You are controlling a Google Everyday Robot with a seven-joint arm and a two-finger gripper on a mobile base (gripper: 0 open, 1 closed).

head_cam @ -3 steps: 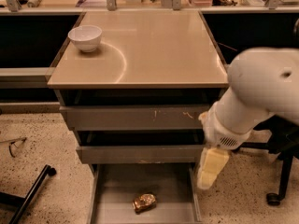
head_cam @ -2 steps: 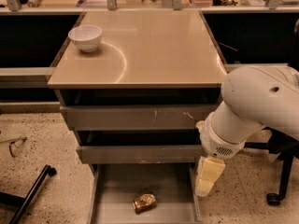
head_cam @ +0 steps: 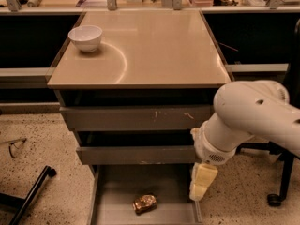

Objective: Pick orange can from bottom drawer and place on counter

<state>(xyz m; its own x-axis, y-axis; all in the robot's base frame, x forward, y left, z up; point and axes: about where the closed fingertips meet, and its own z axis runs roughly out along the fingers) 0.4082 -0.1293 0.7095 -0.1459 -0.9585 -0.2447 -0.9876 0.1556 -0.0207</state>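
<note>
The orange can (head_cam: 144, 203) lies on its side on the flat grey floor of the pulled-out bottom drawer (head_cam: 117, 191), near the drawer's front. It is small, shiny golden-orange and dented. My gripper (head_cam: 200, 185) hangs from the white arm (head_cam: 243, 121) over the drawer's right edge, right of the can and a little above it, apart from it. Only its pale yellowish outer side shows. The counter (head_cam: 154, 46) is the glossy beige top of the cabinet, with a faint curved mark.
A white bowl (head_cam: 85, 37) stands at the counter's left edge. The two upper grey drawers (head_cam: 136, 118) are slightly open. A black chair leg (head_cam: 28, 196) lies on the speckled floor at left, and a chair wheel (head_cam: 274, 199) at right.
The arm has moved left and down, carrying the gripper lower over the bottom drawer's right edge. The can has not moved.
</note>
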